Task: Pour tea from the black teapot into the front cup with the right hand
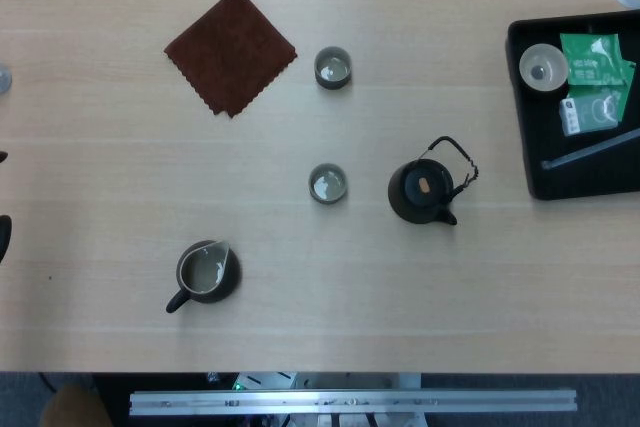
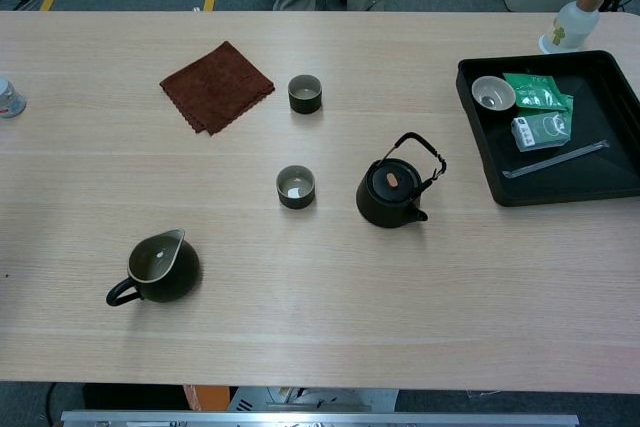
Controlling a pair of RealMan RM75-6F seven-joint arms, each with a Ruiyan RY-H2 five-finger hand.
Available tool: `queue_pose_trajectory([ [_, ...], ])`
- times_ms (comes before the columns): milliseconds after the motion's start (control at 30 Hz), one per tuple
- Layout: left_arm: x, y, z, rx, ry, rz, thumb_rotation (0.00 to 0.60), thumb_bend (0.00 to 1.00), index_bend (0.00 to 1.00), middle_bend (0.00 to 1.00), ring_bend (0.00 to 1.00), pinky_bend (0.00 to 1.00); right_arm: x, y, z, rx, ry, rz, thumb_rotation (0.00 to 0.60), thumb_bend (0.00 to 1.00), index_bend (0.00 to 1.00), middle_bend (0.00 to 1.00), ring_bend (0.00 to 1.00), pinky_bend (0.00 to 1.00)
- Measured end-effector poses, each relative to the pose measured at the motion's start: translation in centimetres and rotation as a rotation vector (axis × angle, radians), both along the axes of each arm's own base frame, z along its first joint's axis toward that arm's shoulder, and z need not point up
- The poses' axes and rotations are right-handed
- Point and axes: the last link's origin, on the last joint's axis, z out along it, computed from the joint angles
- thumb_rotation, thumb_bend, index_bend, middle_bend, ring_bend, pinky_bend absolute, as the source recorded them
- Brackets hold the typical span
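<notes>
Teapot sits upright on the table, front cup just beside it. Only the left hand's fingertips are in shot, so I can't tell what the right hand's fingers are doing.

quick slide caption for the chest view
Black teapot stands untouched right of the front cup, pitcher near the table edge; no hand in frame.

Light wooden table. On the robot's right-hand side: black rectangular plastic tray at the edge, and a white bottle with a tan cap just behind it. Mid-table: black round teapot with a wire handle, and a small dark front cup beside it on the left-hand side. Second small dark cup further back, near a brown square cloth. Dark spouted pitcher is near the front on the left-hand side. Small plastic bottle at the far left edge.
</notes>
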Motion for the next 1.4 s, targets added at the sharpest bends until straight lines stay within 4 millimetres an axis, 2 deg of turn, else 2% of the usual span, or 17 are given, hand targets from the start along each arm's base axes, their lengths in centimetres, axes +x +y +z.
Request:
queue_pose_trajectory([
  [367,-0.3,-0.2,0.2,0.013,0.001,0.013,0.600,0.39,0.22,0.23,0.18,0.15,3.7,-3.9,-2.6,0.141,0.105,0.123,0.600,0.16,0.30,0.37,0.21,0.13],
  [767,-0.5,-0.6,0.5,0.023,0.001,0.023,0.600,0.39,0.22,0.23,0.18,0.15,7.3,-8.1,-6.5,0.275,0.169,0.190,0.596,0.03,0.30,0.37,0.21,0.13],
  [800,-0.5,-0.6,0.5,0.024,0.001,0.024,0.600,0.39,0.22,0.23,0.18,0.15,7.6,-8.4,-6.8,0.285,0.170,0.195,0.577,0.01,0.30,0.37,0.21,0.13],
  [1000,-0.7,-0.9,0.6,0.028,0.000,0.033,0.600,0.39,0.22,0.23,0.18,0.15,9.3,-10.0,-8.7,0.353,0.189,0.219,0.366,0.00,0.30,0.37,0.21,0.13],
  [1133,-0.9,-1.0,0.7,0.032,0.001,0.043,0.600,0.39,0.22,0.23,0.18,0.15,10.3,-10.9,-10.3,0.405,0.197,0.227,0.275,0.00,0.30,0.37,0.21,0.13],
  [1233,-1.1,-1.0,0.8,0.034,0.004,0.046,0.600,0.39,0.22,0.23,0.18,0.15,11.1,-11.6,-11.6,0.432,0.206,0.241,0.251,0.00,0.30,0.37,0.21,0.13],
  [1400,-1.1,-1.0,0.6,0.027,0.001,0.048,0.600,0.39,0.22,0.23,0.18,0.15,11.9,-12.5,-13.5,0.457,0.220,0.257,0.251,0.00,0.30,0.38,0.21,0.13],
])
